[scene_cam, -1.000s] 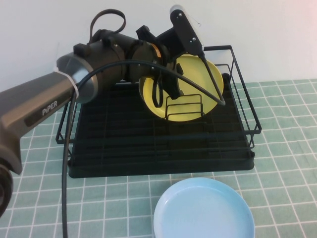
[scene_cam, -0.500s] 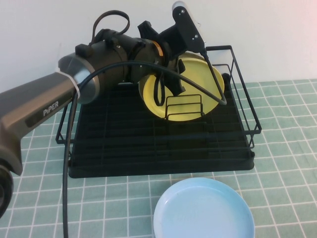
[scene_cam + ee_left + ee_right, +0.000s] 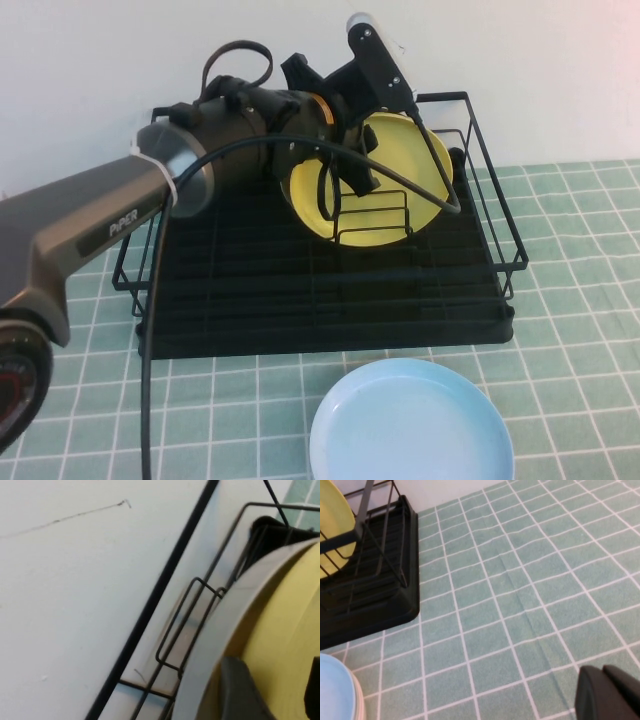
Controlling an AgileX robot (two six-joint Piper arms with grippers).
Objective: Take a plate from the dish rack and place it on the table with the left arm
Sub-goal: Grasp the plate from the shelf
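Nearest the camera, a light blue plate (image 3: 411, 420) lies flat on the green tiled table (image 3: 570, 330), well clear of the work. Behind it sits the black wire dish rack (image 3: 320, 300), and at its far right the yellow plate (image 3: 385, 180) stands on edge in the small upright wire plate holder (image 3: 372, 215), leaning back toward the wall.

The step in hand looks like the grasp itself: the left arm (image 3: 110, 225) reaches across the rack, and the left gripper (image 3: 345, 185) is at the plate's upper rim. In the left wrist view one dark finger (image 3: 242, 690) lies against the yellow face near the rim, with a second just showing at the frame's edge, so the jaws straddle the rim, parted around it; whether they are pressing on it yet I cannot tell.

The next move likely calls for a firm pinch, then a lift upward so the plate clears the holder's wires before it swings out over the tiles.

The right gripper (image 3: 610, 692) hangs low over bare tiles beside the rack, its fingers together and holding nothing.
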